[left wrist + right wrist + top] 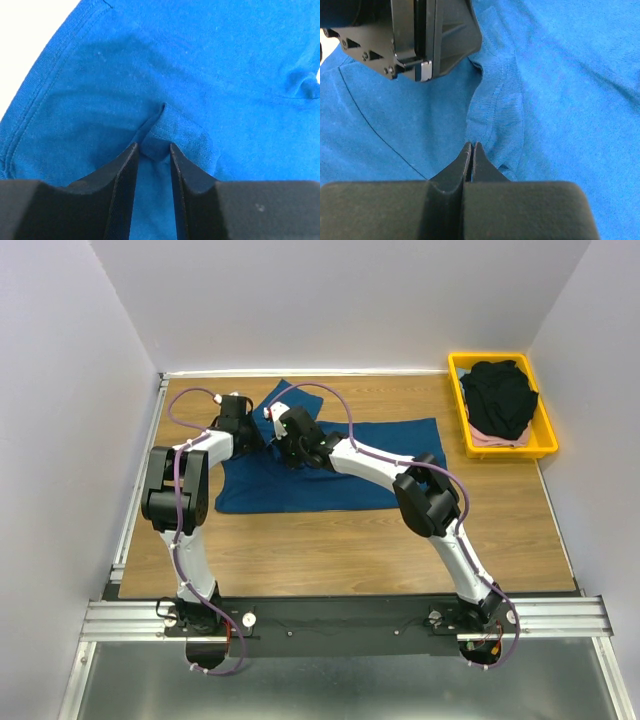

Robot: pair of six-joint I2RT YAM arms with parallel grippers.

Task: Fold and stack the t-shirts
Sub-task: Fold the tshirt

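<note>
from above, the wrists cover the fingertips of the left hand (pixel 152 148) and the right hand (pixel 471 146) and the part of the blue t-shirt (pixel 330 490) under them on the desk (pixel 300 550). in the yellow tray (pixel 548 447) the black t-shirt (pixel 502 395) covers the pink t-shirt (pixel 487 439) but for a pale strip at the near end. the right wrist view cuts the left hand's body off at the top edge and does not show whether the right hand's closed tips have cloth between them; both wrist views show only a patch of the shirt.
</note>
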